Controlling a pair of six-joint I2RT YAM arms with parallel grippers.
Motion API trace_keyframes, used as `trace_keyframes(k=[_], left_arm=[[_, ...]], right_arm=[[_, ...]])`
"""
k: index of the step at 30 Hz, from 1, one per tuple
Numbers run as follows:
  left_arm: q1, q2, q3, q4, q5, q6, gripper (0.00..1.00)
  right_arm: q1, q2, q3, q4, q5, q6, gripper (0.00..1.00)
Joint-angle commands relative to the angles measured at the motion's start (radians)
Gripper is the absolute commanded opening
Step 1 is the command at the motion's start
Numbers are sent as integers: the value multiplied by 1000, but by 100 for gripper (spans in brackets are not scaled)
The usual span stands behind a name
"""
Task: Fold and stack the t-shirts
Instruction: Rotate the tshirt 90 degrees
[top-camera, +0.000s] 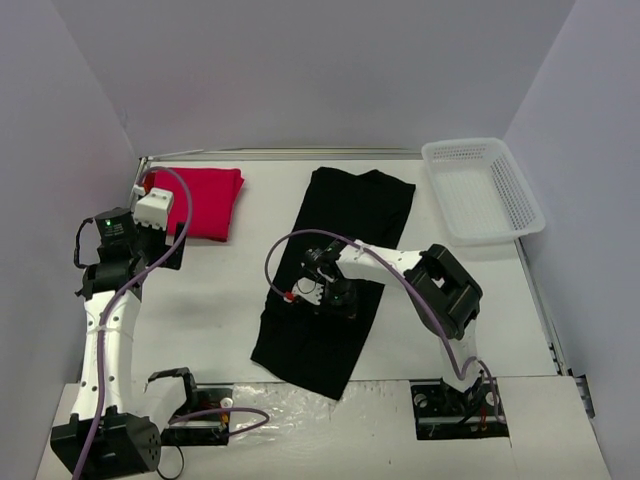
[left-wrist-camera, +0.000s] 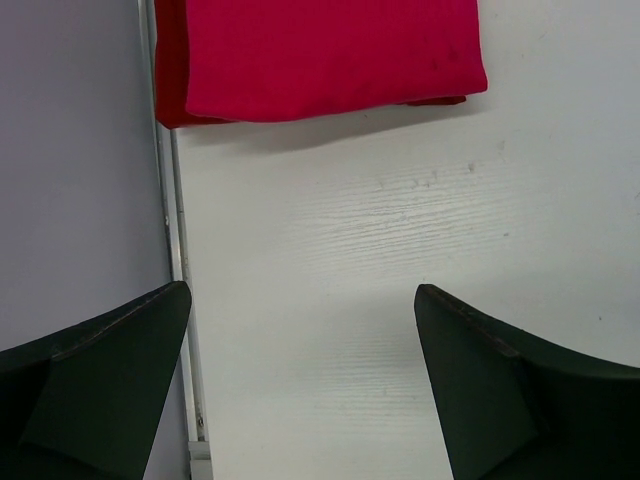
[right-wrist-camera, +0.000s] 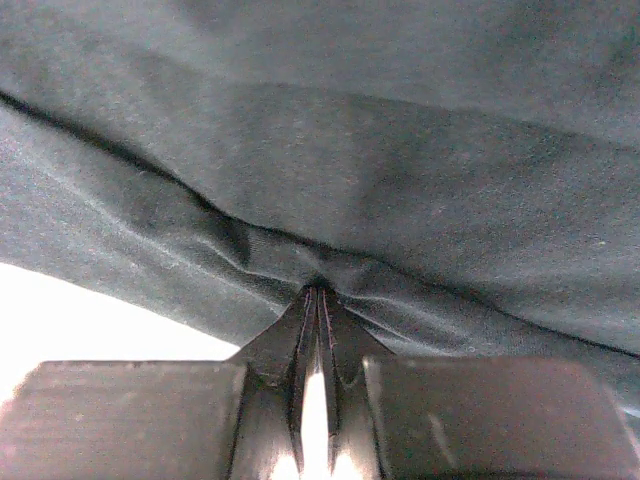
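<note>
finds the red t-shirt (top-camera: 205, 200) folded, well left of the basket (top-camera: 436, 172), with left fingers (left-wrist-camera: 110, 370) spread empty beside it. clamps right fingers (right-wrist-camera: 297, 340) on the black t-shirt (top-camera: 345, 215), a long strip left of the basket. leaves shorter folds and stacking, likely.

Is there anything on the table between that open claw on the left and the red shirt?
Nothing visible. From the wrist camera, only bare white table lies between the open left gripper and the folded red shirt; the metal rail runs alongside, not across.
</note>
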Motion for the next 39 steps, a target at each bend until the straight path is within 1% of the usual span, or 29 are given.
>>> trace_keyframes(k=[1, 5, 10, 15, 17, 19, 21, 24, 28, 34, 39], left_arm=[[5, -1, 50, -14, 35, -10, 94], [5, -10, 53, -22, 35, -8, 94], [5, -18, 43, -23, 46, -10, 94], [5, -22, 40, -22, 48, -8, 95], [5, -19, 37, -20, 54, -11, 94], [5, -19, 35, -19, 57, -8, 94], [5, -18, 32, -19, 57, -8, 94], [5, -19, 24, -14, 58, -7, 94], [5, -21, 10, -10, 58, -4, 94], [5, -16, 9, -7, 55, -4, 94], [7, -12, 3, -3, 52, -2, 94]], right_arm=[[-20, 47, -75, -164, 40, -27, 0], [-26, 20, -9, -248, 5, -53, 0], [-68, -20, 172, -330, -12, -76, 0], [-166, -42, 317, -325, 38, -69, 0], [-221, -35, 368, -285, 100, -43, 0], [-261, -2, 408, -247, 147, -7, 0], [-327, 46, 436, -226, 195, 19, 0], [-406, 101, 483, -218, 203, 16, 0], [-474, 207, 528, -209, 206, 3, 0], [-523, 328, 601, -209, 200, -10, 0], [-536, 383, 638, -209, 195, -23, 0]])
